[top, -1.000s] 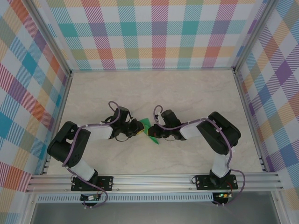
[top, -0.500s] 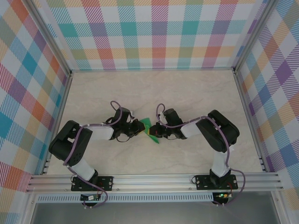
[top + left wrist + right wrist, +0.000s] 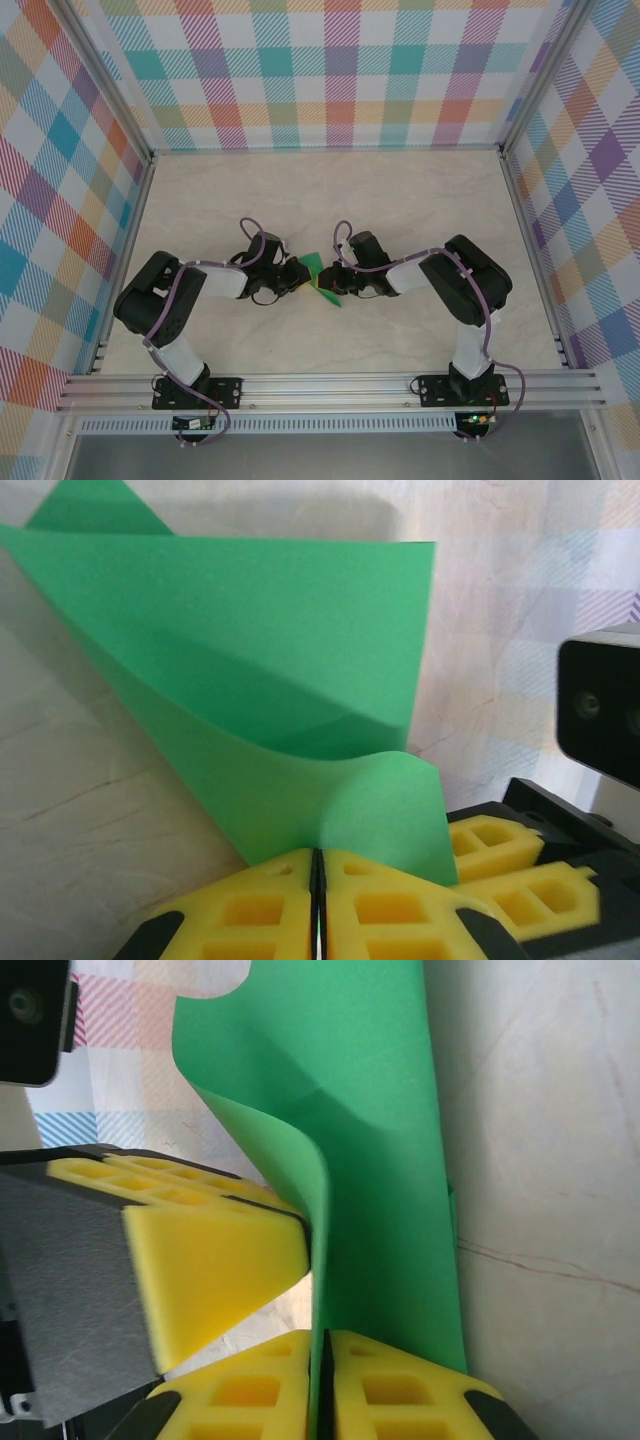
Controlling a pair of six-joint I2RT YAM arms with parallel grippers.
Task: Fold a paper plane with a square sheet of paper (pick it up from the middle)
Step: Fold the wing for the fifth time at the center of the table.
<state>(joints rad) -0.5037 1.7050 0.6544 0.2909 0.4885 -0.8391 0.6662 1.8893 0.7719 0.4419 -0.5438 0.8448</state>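
Green paper (image 3: 314, 265) is arching up near the desk's (image 3: 400, 200) middle, slightly toward 6 o'clock. The left tool (image 3: 316, 858) at its 9 o'clock and right tool (image 3: 320, 1348) at 3 o'clock are each clamping an edge, seemingly to shape a fold.

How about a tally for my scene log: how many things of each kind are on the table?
Bright-green creased thin paper sheet: 1
Yellow-padded two-finger robot hands: 2, left hand and right hand
Total: 3
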